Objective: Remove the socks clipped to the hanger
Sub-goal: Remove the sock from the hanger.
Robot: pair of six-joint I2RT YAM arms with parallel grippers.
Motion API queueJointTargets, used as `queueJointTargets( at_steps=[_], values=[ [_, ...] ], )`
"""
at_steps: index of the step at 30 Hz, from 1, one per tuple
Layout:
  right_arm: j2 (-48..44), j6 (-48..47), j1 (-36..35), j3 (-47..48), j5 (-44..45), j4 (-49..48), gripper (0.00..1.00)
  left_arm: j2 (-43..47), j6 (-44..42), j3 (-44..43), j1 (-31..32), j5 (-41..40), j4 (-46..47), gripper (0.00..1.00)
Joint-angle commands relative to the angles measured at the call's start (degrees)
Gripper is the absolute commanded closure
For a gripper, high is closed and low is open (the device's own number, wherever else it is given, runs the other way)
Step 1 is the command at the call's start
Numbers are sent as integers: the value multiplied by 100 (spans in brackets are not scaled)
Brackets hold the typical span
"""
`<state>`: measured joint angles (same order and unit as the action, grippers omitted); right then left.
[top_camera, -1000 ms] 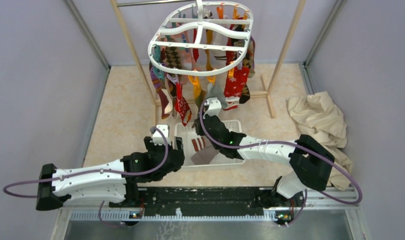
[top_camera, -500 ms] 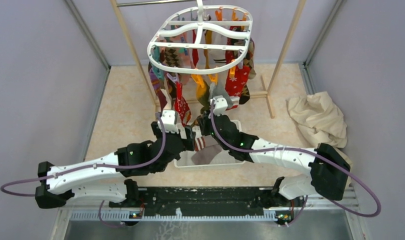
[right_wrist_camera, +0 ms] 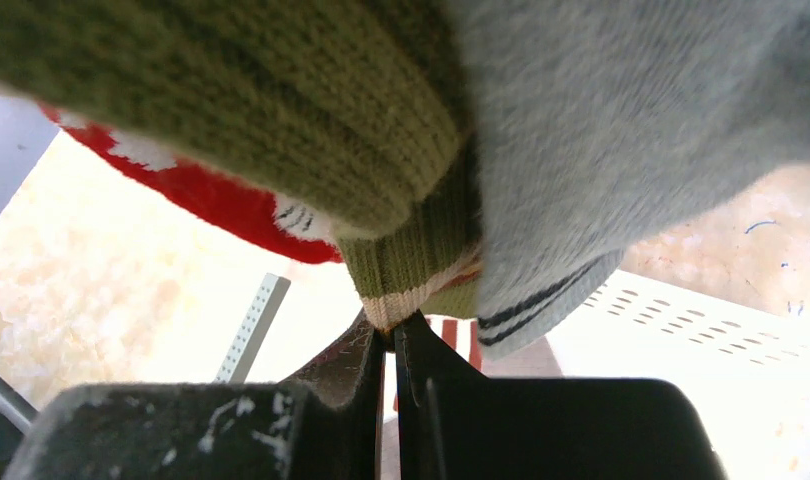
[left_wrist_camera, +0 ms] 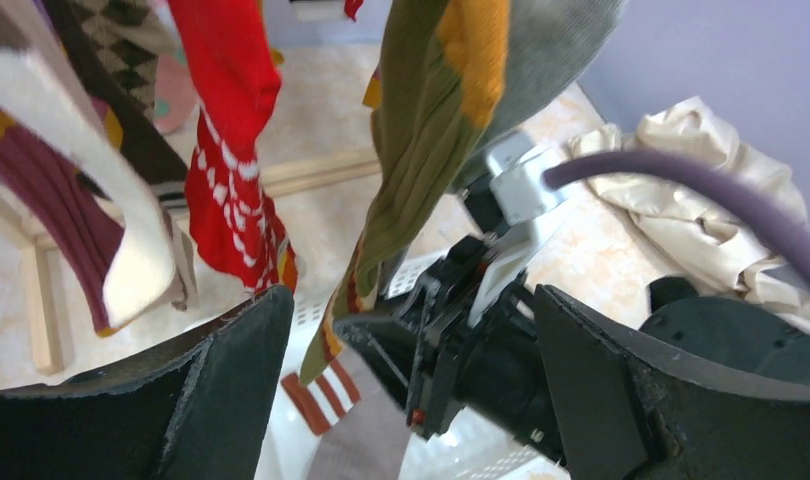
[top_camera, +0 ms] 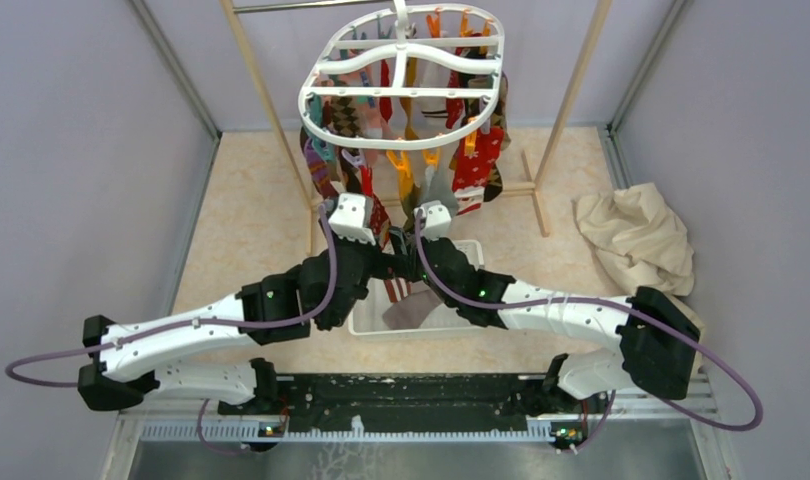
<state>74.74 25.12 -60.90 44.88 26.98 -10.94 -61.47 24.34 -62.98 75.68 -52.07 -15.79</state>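
Closure of the right gripper (right_wrist_camera: 391, 335) is the fresh change: its black jaws have come together right at the hem of the hanging olive-green knitted sock (right_wrist_camera: 281, 110), though we cannot tell whether fabric is truly nipped. The left gripper (left_wrist_camera: 411, 300) has risen beside it, spread wide and holding nothing. The colourful fabric socks (top_camera: 476, 160) remain clipped to the white plastic oval hanger (top_camera: 306, 100); we judge the left gripper reaches in toward the olive sock's upper part next.

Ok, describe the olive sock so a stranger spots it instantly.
Find the white hanger above the basket. From its near edge dangles the olive sock, tip at the right gripper. Unlike the grey sock and red sock alongside, it has an orange patch.
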Motion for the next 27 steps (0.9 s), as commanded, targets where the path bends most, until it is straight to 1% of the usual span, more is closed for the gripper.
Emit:
queueJointTargets(
  at_steps=[1,8,12,19,24,27],
  values=[
    [72,5,-62,36,124,-119,100,-131,-720,-352,-18,-19,923,4],
    [129,1,-62,64,103,-119,100,-190,-1149,-378,-18,34,1814,6],
    [162,-7,-62,82,114,-108,100,-298,-1395,-408,-18,-161,2303,6],
    [225,1,-63,78,101,-125,100,-806,-2299,-608,-31,-471,3560,5],
    [232,10,-71,56,62,-145,100,-1007,-2825,-559,-105,-600,4456,5],
    [220,14,-71,31,47,-154,100,-1073,-2838,-598,-275,-488,4603,6]
  ],
)
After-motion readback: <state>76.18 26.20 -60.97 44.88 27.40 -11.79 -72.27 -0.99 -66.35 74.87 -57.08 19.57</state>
